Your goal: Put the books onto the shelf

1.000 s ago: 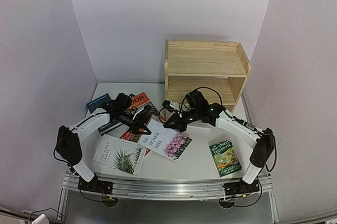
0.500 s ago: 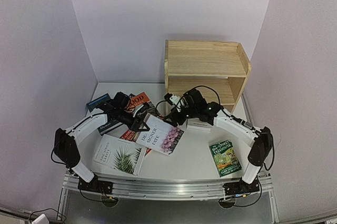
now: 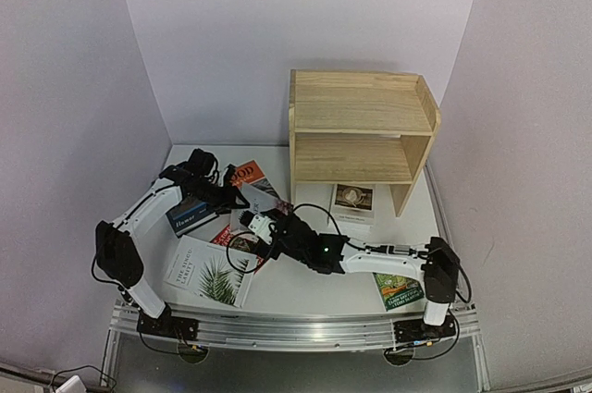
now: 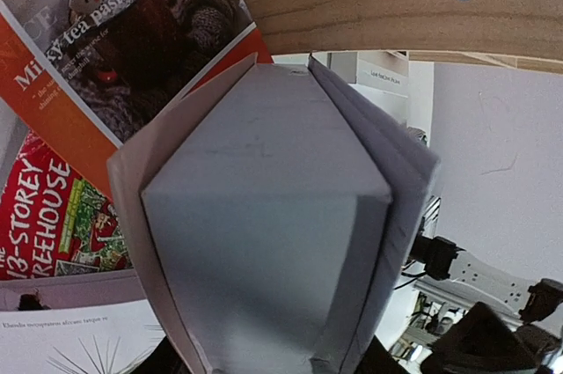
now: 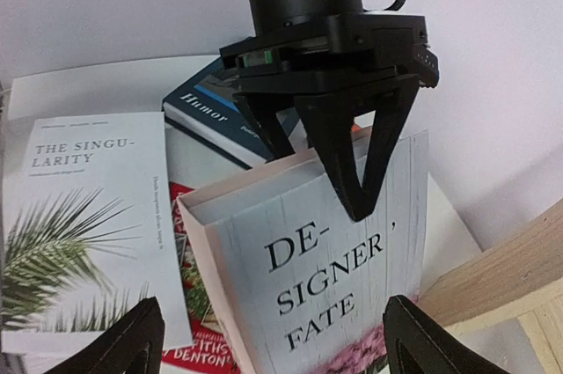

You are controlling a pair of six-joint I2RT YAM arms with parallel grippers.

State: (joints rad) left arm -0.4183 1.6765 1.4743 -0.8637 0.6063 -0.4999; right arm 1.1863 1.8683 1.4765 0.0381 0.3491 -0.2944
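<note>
White with palm leaves, one book (image 3: 208, 273) lies flat at the near left of the table (image 3: 314, 293). Just behind it rests a dark blue book (image 3: 190, 214) marked "Humor", under the left arm.

The left gripper (image 5: 327, 172) is clamped on the top edge of the white flowered book (image 5: 325, 286), one black finger down the front cover and the other behind it. This book stands tilted above the table, its covers slightly splayed in the left wrist view, left of the shelf and lower than its boards.

Beneath and around it lie more books. An orange book (image 3: 248, 174) lies between the held one and the shelf's left side panel. A red book (image 4: 53, 207) is partly covered by the palm one.

The right gripper (image 5: 277, 343) faces the flowered cover from the near side, its fingers spread wide and grasping nothing. I cannot tell whether they touch the book. The right arm stretches low across the front of the table.

The pale wooden shelf (image 3: 361, 102) stands at the back right. A small white book (image 3: 353, 199) lies flat at its foot, partly under the lower board. A green book (image 3: 400, 289) lies near the right arm's base, partly hidden by the arm.
</note>
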